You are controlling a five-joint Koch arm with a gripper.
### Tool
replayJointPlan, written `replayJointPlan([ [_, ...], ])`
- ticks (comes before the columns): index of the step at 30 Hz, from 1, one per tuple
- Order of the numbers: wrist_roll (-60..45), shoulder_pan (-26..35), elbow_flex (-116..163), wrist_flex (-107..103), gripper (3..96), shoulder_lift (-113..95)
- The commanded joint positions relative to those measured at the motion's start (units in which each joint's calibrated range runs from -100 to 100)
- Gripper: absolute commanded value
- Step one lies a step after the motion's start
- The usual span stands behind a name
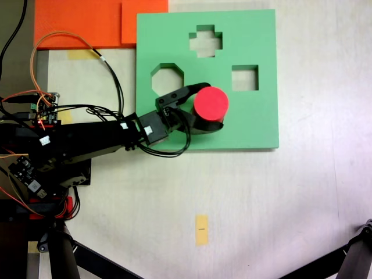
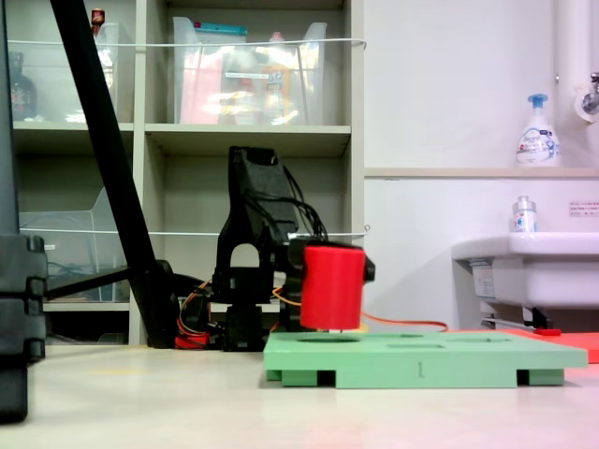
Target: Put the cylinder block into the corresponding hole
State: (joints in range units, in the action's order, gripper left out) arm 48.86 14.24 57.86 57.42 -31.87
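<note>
Seeing, largest first:
Board [image 1: 256,116]: we see it flat on the table.
Gripper [image 1: 200,109]: we see it clamped around the block.
Block [image 1: 210,103]: upright, just above the board, hiding the hole.
</note>
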Motion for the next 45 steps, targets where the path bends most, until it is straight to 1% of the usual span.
replayJointPlan([
  [1,0.39,0.39,-1.23,1.08,42.3,1.85],
  [11,0.44,0.39,-1.23,1.37,43.8,10.09],
  [12,0.44,0.39,-1.23,1.37,45.3,11.90],
  [15,0.44,0.34,-1.13,1.37,53.9,16.79],
  [19,0.73,0.29,1.26,1.37,62.1,17.35],
  [22,0.83,0.20,2.46,1.47,63.4,17.07],
  [25,1.03,0.15,5.75,1.18,64.0,11.06],
  [27,1.07,0.15,9.04,0.60,71.4,4.50],
  [29,1.12,0.15,11.53,-4.98,82.0,-5.84],
  [30,1.12,0.10,12.43,-10.76,85.2,-13.10],
  [31,1.07,-0.05,12.92,-17.50,85.7,-21.20],
  [36,0.83,-2.39,11.53,-46.68,85.4,-63.24],
  [37,-0.24,-2.93,8.44,-51.98,85.0,-68.13],
  [38,-2.00,-3.71,5.35,-55.44,83.7,-68.13],
  [39,-3.91,-4.00,2.55,-59.39,74.4,-68.13],
  [40,-7.77,-5.18,-1.93,-64.88,61.2,-68.13],
  [41,-12.31,-7.08,-7.32,-71.91,53.1,-68.13],
  [42,-16.31,-8.60,-11.90,-76.91,49.1,-68.13],
  [45,-24.47,-12.70,-13.00,-74.41,47.7,-68.13],
])
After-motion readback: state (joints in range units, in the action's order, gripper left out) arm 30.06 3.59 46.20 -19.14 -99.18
